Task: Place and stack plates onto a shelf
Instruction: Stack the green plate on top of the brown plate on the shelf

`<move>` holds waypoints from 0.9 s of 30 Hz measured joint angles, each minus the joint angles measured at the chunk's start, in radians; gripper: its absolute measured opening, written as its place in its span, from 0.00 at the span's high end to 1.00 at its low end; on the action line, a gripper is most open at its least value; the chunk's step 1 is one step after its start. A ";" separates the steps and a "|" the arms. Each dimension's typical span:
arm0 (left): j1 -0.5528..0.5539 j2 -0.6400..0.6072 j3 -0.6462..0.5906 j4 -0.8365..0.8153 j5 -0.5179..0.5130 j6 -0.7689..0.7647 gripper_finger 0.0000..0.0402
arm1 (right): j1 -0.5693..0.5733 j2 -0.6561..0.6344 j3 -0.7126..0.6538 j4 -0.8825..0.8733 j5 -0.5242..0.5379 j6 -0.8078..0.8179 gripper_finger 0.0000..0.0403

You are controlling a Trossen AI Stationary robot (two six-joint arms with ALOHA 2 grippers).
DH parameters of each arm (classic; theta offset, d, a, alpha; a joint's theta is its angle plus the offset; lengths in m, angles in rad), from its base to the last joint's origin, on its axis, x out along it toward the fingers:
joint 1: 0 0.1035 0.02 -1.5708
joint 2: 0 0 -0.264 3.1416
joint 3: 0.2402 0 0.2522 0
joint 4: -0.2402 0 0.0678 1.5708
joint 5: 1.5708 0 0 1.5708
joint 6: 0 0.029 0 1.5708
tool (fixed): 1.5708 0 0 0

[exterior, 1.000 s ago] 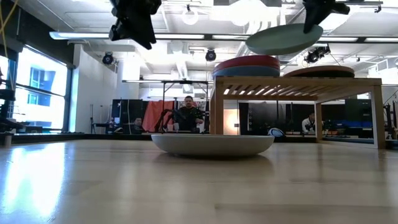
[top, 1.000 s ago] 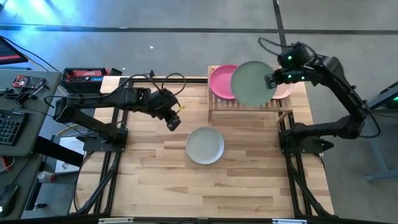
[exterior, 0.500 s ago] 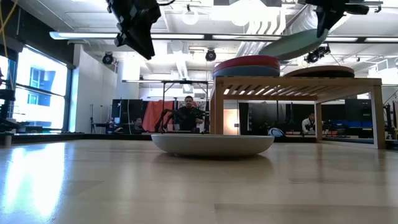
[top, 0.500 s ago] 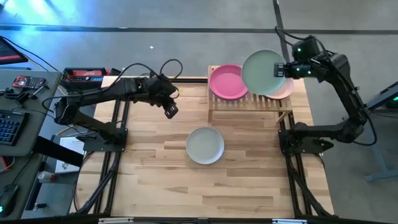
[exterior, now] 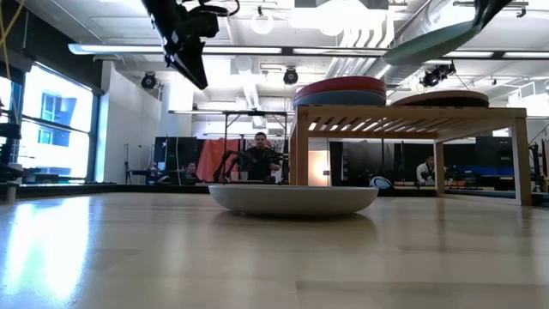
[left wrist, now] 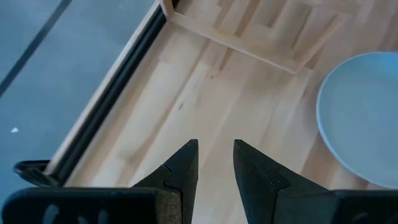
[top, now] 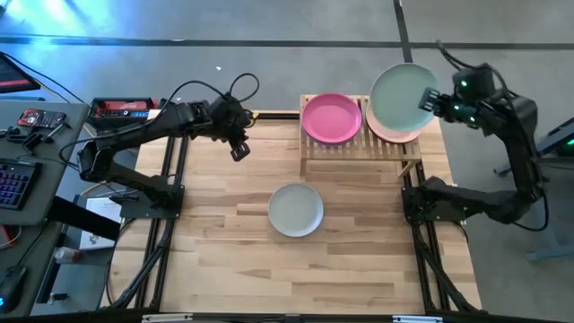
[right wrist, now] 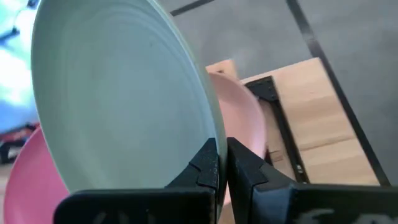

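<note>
**Colleague:** How far along are you?

**Me:** Most of the way, I'd judge. The shelf (top: pixel 360 146) sits in the upper middle of the high view with two piles on it: a magenta plate (top: pixel 331 117) tops the pile on the frame's left, a peach-pink plate (top: pixel 387 133) the pile on its right. From bench level I can see other plates under those tops, but I can't count them.

**Colleague:** And the one you're carrying?

**Me:** The mint green plate (top: pixel 404 97) is in my right pincer (top: pixel 432 102), clamped by the rim, tilted, up in the air over the peach-pink pile at the upper right. It isn't set down yet.

**Colleague:** What's left?

**Me:** Lowering that one, then the off-white plate (top: pixel 296 209), alone on the bench (top: pixel 224 242) at centre frame, below the shelf.

**Colleague:** Left arm?

**Me:** The left pincer (top: pixel 238 149) hangs at upper left of centre, fingers a narrow gap apart, holding nothing.

**Colleague:** Any labels to log?

**Me:** No brand or writing I can read on plates, shelf or arms
</note>
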 joint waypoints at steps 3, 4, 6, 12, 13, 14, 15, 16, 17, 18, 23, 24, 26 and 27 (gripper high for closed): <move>0.019 0.000 0.000 0.000 0.000 0.042 0.78 | 0.000 -0.037 0.000 -0.035 0.045 0.051 1.00; 0.024 0.000 0.000 0.000 0.000 0.050 0.78 | 0.000 -0.048 0.000 -0.047 0.058 0.068 1.00; 0.033 0.000 0.000 0.000 0.000 0.066 0.78 | 0.000 -0.077 -0.021 -0.045 0.075 0.097 1.00; 0.055 0.000 0.000 0.000 0.001 0.109 0.78 | 0.001 -0.230 -0.253 0.066 0.067 0.222 1.00; 0.056 0.000 0.000 0.000 0.001 0.116 0.78 | 0.001 -0.257 -0.296 0.107 0.060 0.236 1.00; 0.057 0.000 0.000 0.000 0.001 0.117 0.78 | 0.001 -0.283 -0.338 0.146 0.054 0.251 1.00; 0.057 0.000 0.000 0.000 0.002 0.117 0.78 | 0.001 -0.307 -0.378 0.183 0.052 0.266 1.00; 0.057 0.000 0.000 0.000 0.002 0.118 0.78 | 0.001 -0.329 -0.420 0.221 0.051 0.286 1.00; 0.057 0.000 0.000 0.000 0.002 0.118 0.78 | 0.001 -0.347 -0.458 0.259 0.051 0.304 1.00; 0.057 0.000 0.000 0.000 0.002 0.118 0.78 | 0.001 -0.362 -0.495 0.294 0.051 0.322 1.00; 0.057 0.000 0.000 0.000 0.004 0.118 0.78 | 0.001 -0.385 -0.644 0.416 0.051 0.391 1.00; 0.057 0.000 0.000 0.000 0.004 0.118 0.78 | 0.001 -0.384 -0.664 0.435 0.051 0.408 1.00; 0.057 0.000 0.000 0.000 0.004 0.118 0.78 | 0.001 -0.378 -0.701 0.484 0.051 0.429 1.00; 0.057 0.000 0.000 0.000 0.004 0.118 0.78 | 0.001 -0.377 -0.716 0.507 0.047 0.433 1.00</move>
